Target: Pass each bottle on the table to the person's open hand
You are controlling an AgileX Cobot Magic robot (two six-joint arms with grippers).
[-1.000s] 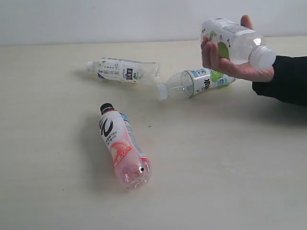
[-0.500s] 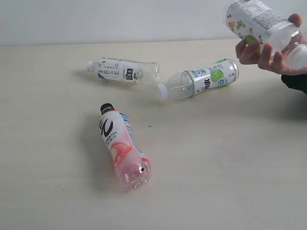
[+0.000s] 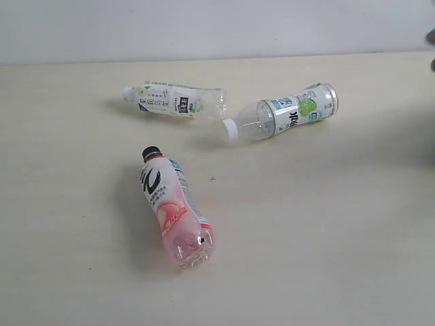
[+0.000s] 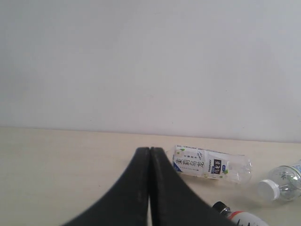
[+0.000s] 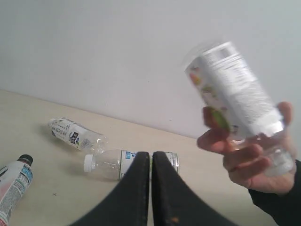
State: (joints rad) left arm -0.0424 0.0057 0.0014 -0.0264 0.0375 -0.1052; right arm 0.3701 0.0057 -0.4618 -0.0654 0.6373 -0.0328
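Three bottles lie on the table (image 3: 326,238). A pink-and-white one with a black cap (image 3: 178,217) is nearest. A white-labelled one (image 3: 173,100) lies at the back left, and another with a green mark (image 3: 282,115) lies to its right. Neither gripper shows in the exterior view. My left gripper (image 4: 149,149) is shut and empty above the table, short of the back-left bottle (image 4: 207,164). My right gripper (image 5: 151,154) is also shut and empty, in front of the green-marked bottle (image 5: 106,165). In the right wrist view the person's hand (image 5: 244,155) holds a white-labelled bottle (image 5: 233,92) up in the air.
A plain white wall (image 3: 204,27) runs behind the table's far edge. The black sleeve (image 5: 282,207) shows at the wrist view's corner. In the exterior view only a dark sliver (image 3: 431,39) sits at the right edge.
The hand with its bottle has risen and gone off to the right, leaving the exterior view. The three bottles on the table have not moved.
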